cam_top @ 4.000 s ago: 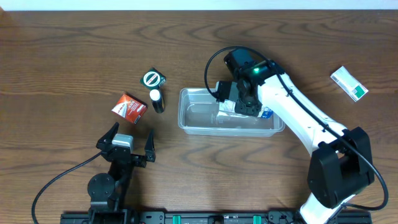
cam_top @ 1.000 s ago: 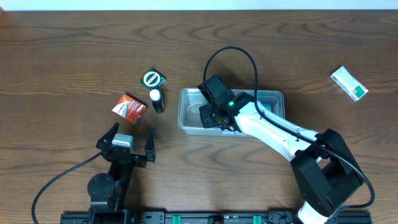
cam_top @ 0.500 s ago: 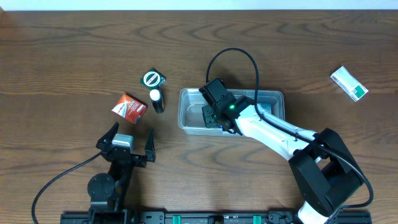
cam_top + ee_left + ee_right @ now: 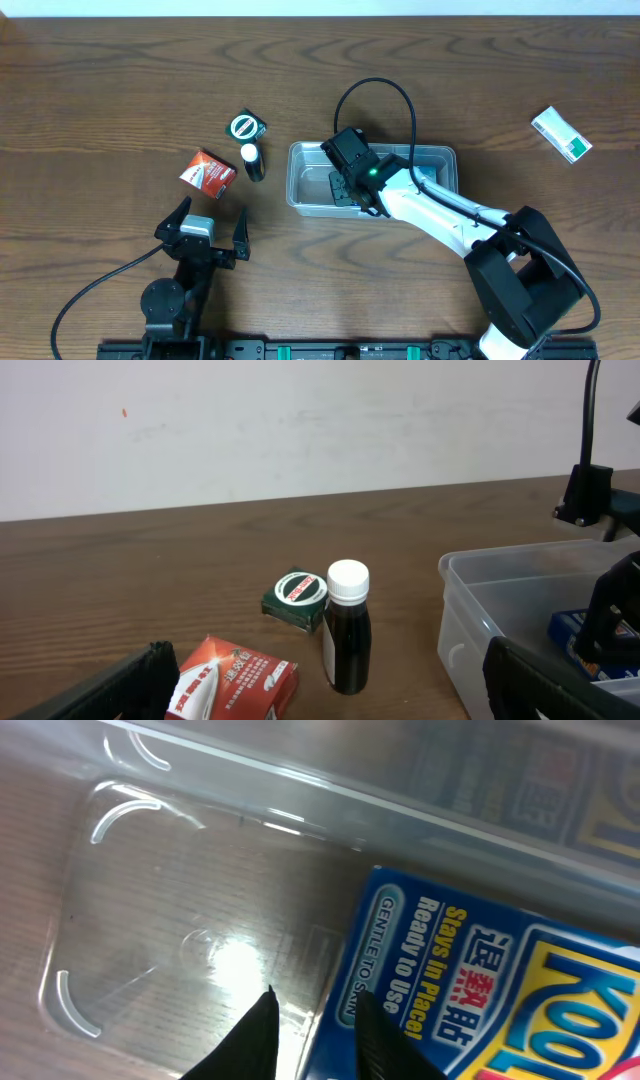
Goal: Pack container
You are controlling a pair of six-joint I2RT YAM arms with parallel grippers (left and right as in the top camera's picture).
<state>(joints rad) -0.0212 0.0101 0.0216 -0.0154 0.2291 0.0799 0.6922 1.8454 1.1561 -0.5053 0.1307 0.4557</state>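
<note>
Inside the container (image 4: 308, 178), the right arm (image 4: 430, 205) is covering nearly all of the blue box (image 4: 480, 980) from overhead. The right wrist view's edges are cutting that box off and are not showing whether the right gripper (image 4: 312, 1020) is pinching its edge or only straddling it. Left of the container, the left wrist view's bottom edge is cropping the red box (image 4: 235, 685), and well right of the container the white-and-green packet (image 4: 561, 134) is carrying print too small to read.
</note>
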